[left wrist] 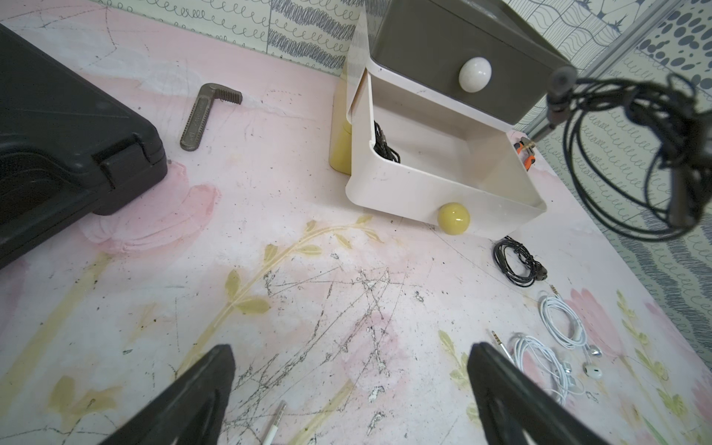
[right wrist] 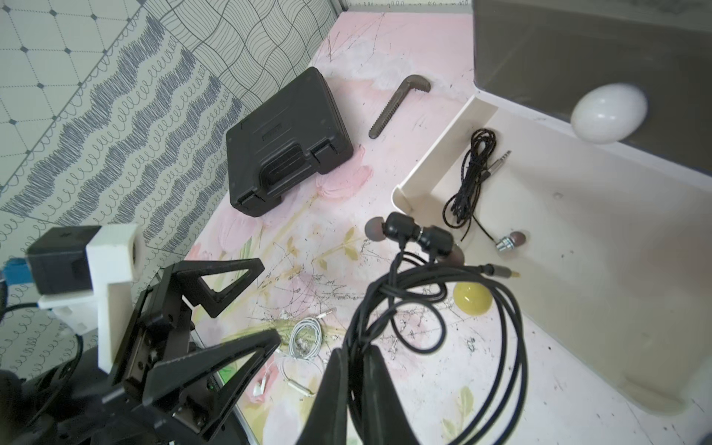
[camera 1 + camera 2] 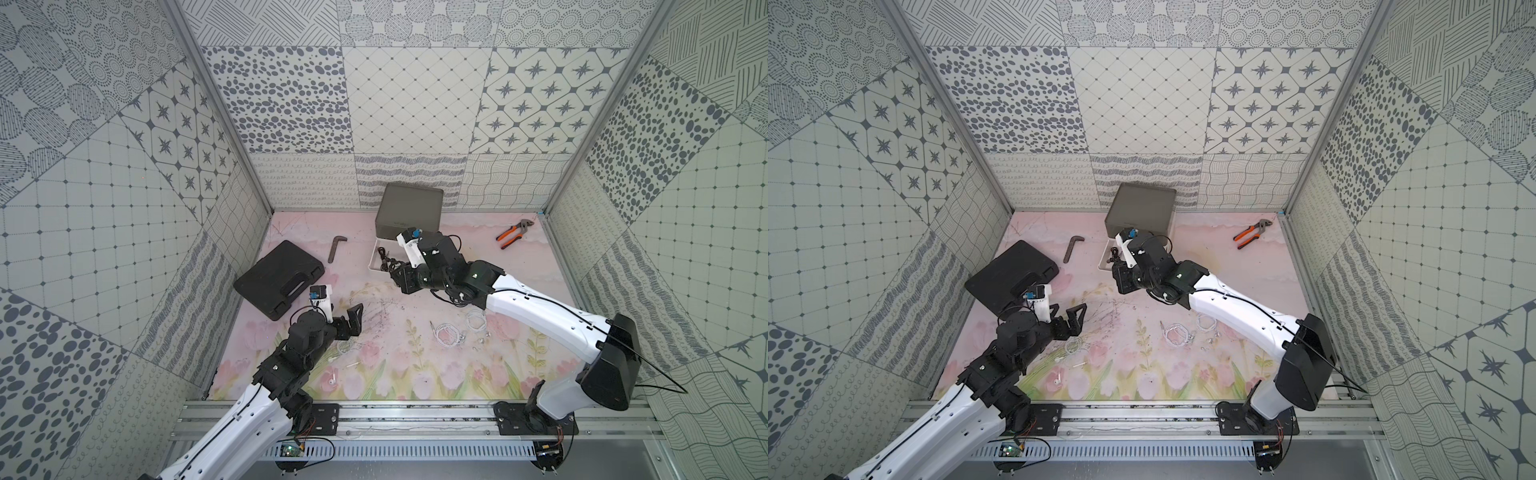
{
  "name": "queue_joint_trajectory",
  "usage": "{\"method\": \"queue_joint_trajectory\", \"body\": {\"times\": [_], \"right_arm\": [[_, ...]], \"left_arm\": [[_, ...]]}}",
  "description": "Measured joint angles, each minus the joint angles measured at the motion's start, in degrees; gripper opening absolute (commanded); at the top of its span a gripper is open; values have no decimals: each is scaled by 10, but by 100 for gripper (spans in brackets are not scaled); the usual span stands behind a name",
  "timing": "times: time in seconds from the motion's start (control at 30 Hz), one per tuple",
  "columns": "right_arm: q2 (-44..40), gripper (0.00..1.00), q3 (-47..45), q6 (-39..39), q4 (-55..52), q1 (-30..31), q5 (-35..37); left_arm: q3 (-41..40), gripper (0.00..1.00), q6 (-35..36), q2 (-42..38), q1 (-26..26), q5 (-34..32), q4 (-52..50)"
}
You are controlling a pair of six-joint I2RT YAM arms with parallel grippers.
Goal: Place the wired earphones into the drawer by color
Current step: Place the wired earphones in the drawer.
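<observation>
Holding the left tool [image 3: 351,318] spread apart and empty over the near-left tabletop [image 3: 395,365]. Pinching a black bundle of wired earphones [image 2: 435,240] in the right tool [image 2: 356,358], clamped together on the cable, dangling near the front of the drawer [image 3: 409,208] and its pulled-out white tier [image 1: 404,192] (one black bundle [image 2: 470,173] lying inside). Expecting light, limp, tangle-prone loops; gripping across the gathered coil, not the earbuds. Leaving white bundles [image 1: 551,366] on the near-right tabletop.
</observation>
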Motion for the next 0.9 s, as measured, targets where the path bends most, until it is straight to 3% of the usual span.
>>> {"method": "queue_joint_trajectory", "body": {"times": [0.53, 0.9], "right_arm": [[94, 7, 56, -196, -8, -50, -47], [143, 7, 74, -246, -9, -70, -26]], "left_arm": [[0, 99, 0, 11, 0, 0, 0], [0, 99, 0, 17, 0, 0, 0]]}}
